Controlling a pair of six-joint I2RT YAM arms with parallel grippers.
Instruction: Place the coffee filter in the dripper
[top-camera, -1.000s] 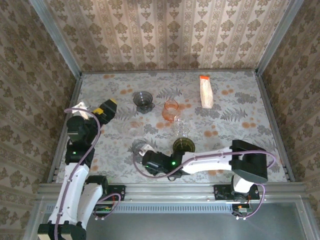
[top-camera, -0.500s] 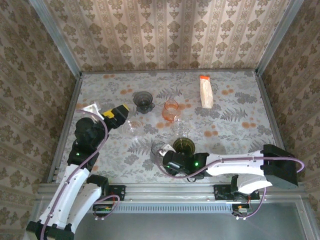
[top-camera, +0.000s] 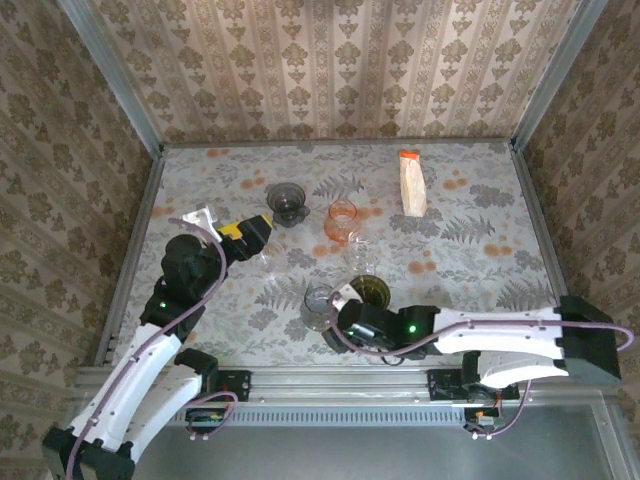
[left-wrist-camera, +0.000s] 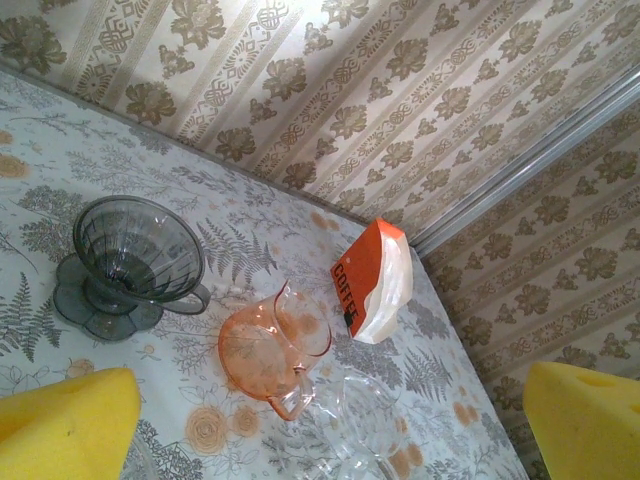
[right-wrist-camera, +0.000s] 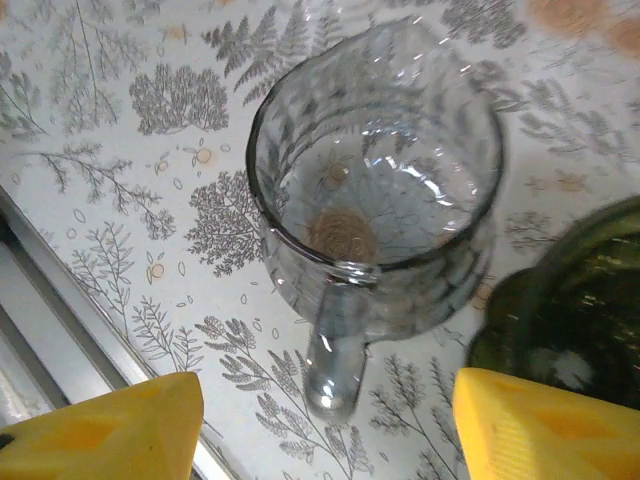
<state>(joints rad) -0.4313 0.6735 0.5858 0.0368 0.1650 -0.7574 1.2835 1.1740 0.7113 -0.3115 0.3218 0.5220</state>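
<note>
While the coffee filter pack (left-wrist-camera: 372, 282) lies well right of the dripper (left-wrist-camera: 130, 258), past the orange jug (left-wrist-camera: 272, 350), I'd expect light, floppy, crushable paper, best pinched at an edge; left gripper (top-camera: 252, 232) and right gripper (right-wrist-camera: 320, 430) both gape wide, empty.

on the bench (top-camera: 470, 230) i count one packet of coffee filters (top-camera: 412, 183), orange and white. drippers come to two: one grey dripper (top-camera: 288, 203) and one dark green dripper (top-camera: 369, 291). there is one orange glass jug (top-camera: 342, 222). of clear glass i am sure of two pieces: one mug (top-camera: 318, 305) with a single handle, and one clear glass (top-camera: 365, 260) behind the green one. a third may stand near my left fingers (left-wrist-camera: 65, 430), too faint to tell. with my right fingers (right-wrist-camera: 100, 430) that makes two pairs, four yellow tips.
</note>
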